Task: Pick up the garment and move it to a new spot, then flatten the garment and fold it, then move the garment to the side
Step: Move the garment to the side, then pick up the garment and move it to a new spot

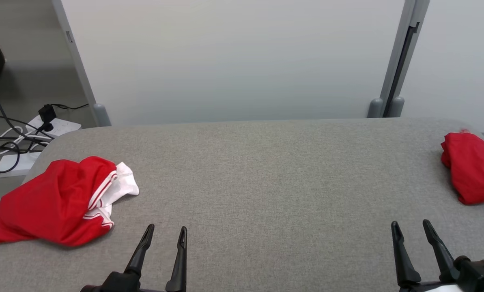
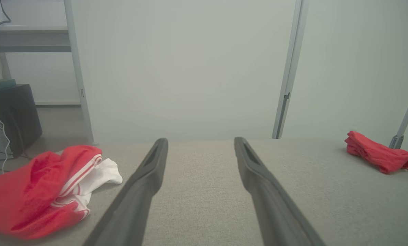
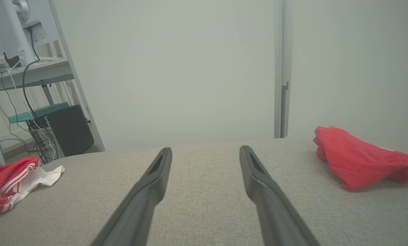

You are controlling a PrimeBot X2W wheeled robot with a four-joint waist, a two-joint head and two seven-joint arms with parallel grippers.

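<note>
- Garment [image 1: 55,198] in a loose heap at the left end of the grey table [image 1: 266,182], close to its left edge.
- Mostly bright red cloth, bunched and creased; white part with thin red stripes spilling out on the side toward the table's middle.
- Left gripper [image 1: 167,229] raised above the table at the near edge, fingers spread apart, holding nothing, near the garment but not touching it.
- Right gripper [image 1: 410,224] likewise spread wide and empty, well apart from the garment.
- Second red bundle [image 1: 471,168], compact, at the table's far right edge.
- Power strip [image 1: 51,125] with tangled cables on the floor past the left corner.
</note>
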